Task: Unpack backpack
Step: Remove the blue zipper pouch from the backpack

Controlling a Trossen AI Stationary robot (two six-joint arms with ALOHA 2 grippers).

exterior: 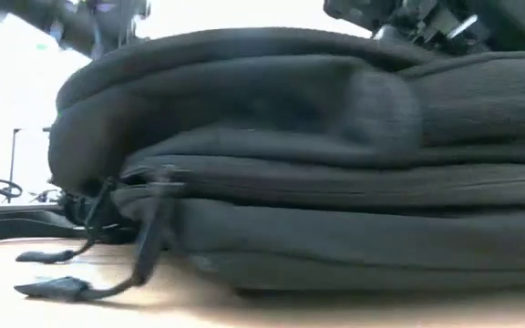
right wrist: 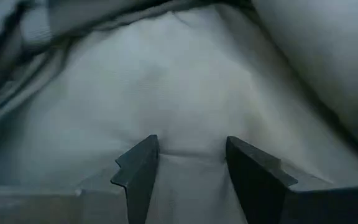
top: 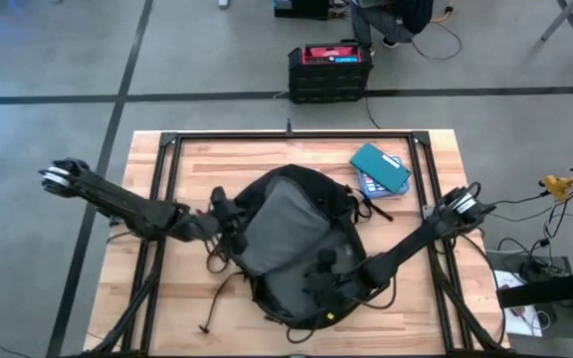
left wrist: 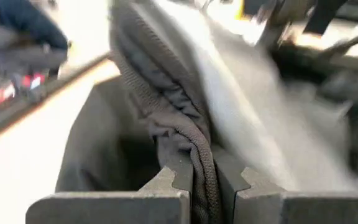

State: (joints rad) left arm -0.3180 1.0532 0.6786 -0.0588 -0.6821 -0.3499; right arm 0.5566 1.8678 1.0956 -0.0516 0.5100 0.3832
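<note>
A teal book (top: 380,166) lies on the wooden desk (top: 197,159) toward two o'clock, overlapping a blue-printed item (top: 371,185). At twelve o'clock beyond the desk, a black crate with a red top (top: 329,72) stands on the grey floor (top: 58,60).

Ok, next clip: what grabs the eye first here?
The big black backpack sprawled over the middle of the wooden table, its grey lining showing. The left hand is shut on a fold of its edge, while the right hand reaches inside with fingers apart. Behind the bag lies a teal book.
</note>
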